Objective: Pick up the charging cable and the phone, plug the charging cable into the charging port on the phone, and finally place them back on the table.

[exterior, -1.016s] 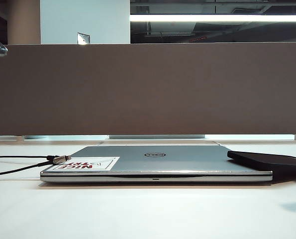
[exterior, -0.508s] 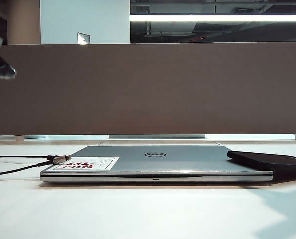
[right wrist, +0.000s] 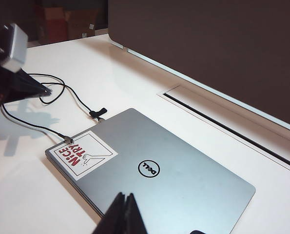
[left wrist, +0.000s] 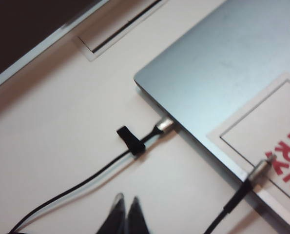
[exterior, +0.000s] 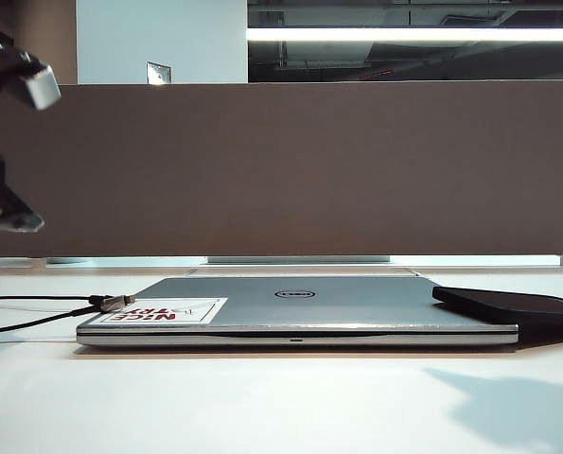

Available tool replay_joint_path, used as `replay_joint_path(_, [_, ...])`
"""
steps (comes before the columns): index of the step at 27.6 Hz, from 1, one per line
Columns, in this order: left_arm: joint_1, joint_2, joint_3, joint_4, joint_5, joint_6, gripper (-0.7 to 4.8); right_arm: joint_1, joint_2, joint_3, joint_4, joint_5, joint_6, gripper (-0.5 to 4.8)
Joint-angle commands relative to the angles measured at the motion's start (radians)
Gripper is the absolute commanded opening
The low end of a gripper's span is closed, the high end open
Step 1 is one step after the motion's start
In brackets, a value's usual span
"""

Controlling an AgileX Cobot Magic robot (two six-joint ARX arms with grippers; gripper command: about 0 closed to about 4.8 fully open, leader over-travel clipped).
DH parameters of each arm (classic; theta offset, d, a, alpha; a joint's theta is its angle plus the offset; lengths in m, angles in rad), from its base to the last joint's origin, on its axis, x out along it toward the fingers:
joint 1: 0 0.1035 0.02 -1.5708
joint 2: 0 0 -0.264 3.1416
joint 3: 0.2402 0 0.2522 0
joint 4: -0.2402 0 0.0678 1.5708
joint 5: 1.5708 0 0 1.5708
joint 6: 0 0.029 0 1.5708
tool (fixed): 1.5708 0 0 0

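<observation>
Left gripper (left wrist: 125, 217) clenched, empty, newly dropped in left of laptop (exterior: 300, 307), above cable (exterior: 35, 322). Cable plug (exterior: 118, 302) resting on laptop's stickered corner. Phone (exterior: 513, 307) at laptop's right end, untouched. Right gripper (right wrist: 125, 214) clenched, empty, off to right of laptop. Likely cable pickup next.

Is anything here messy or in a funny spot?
Nothing is broken or spilled. The phone lies partly on the closed laptop's corner, sticking out past its edge, and the charging cable's plug rests on the laptop's sticker.
</observation>
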Motion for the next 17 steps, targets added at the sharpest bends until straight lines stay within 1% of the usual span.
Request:
replay_joint_path(1, [-0.047, 0.033, 0.002, 0.033, 0.000, 0.017, 0.53, 0.000, -0.002, 0.008, 0.017, -0.032, -0.002, -0.04])
replay_joint_path(2, [-0.068, 0.042, 0.002, 0.042, 0.000, 0.017, 0.98, 0.000, -0.002, 0.008, 0.017, -0.032, -0.002, -0.04])
replay_joint_path(3, [-0.089, 0.053, 0.002, 0.053, 0.000, 0.018, 1.29, 0.000, -0.002, 0.008, 0.018, -0.031, -0.002, -0.04])
replay_joint_path(5, [-0.101, 0.066, 0.002, 0.069, 0.000, 0.023, 1.89, 0.000, -0.002, 0.008, 0.018, -0.031, -0.002, -0.04])
replay_joint_path(8, [-0.101, 0.075, 0.002, 0.069, 0.000, 0.103, 1.93, 0.000, -0.003, 0.008, 0.019, -0.032, -0.002, -0.04])
replay_joint_path(9, [-0.101, 0.080, 0.002, 0.064, 0.000, 0.162, 1.92, 0.000, -0.003, 0.008, 0.019, -0.032, -0.001, -0.04])
replay_joint_path(11, [-0.101, 0.093, 0.002, 0.064, 0.000, 0.227, 1.92, 0.000, -0.003, 0.008, 0.022, -0.031, -0.001, -0.04])
replay_joint_path(17, [-0.101, 0.146, 0.002, 0.064, 0.000, 0.227, 1.92, 0.000, -0.003, 0.008, 0.022, -0.031, -0.001, -0.04])
